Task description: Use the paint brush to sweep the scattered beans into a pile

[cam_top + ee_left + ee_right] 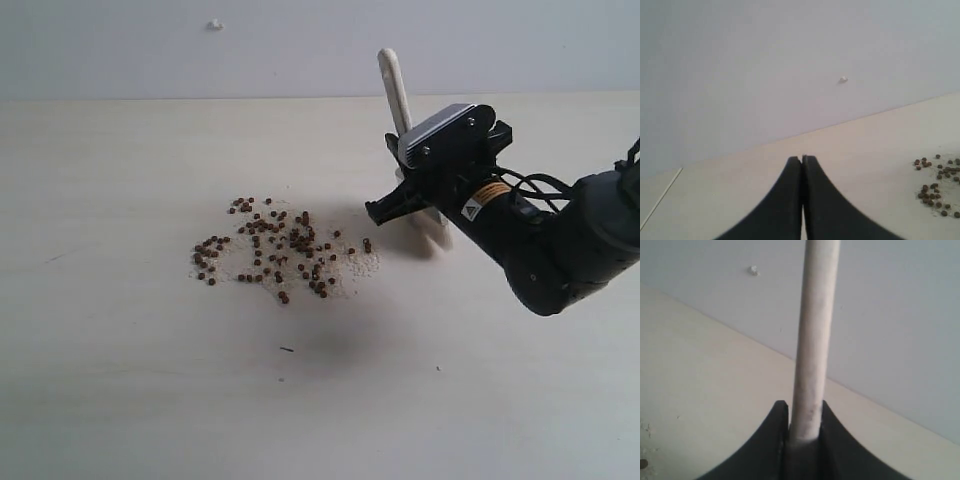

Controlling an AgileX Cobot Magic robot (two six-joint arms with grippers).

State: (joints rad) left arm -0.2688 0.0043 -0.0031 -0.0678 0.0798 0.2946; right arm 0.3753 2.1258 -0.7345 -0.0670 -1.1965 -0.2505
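End effector on the right arm (802, 412) pinches the paint brush (393, 85) by its pale handle, which stands nearly upright, bristles down at the tabletop (120, 380). Just left of the bristles in the exterior view, the beans (280, 250) lie scattered among pale crumbs. Left end effector (802, 162) is pressed together on nothing.

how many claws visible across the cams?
2. Right claw is right of the beans in the exterior view, shut on the brush handle. Left claw shows only in its own wrist view, shut and empty.
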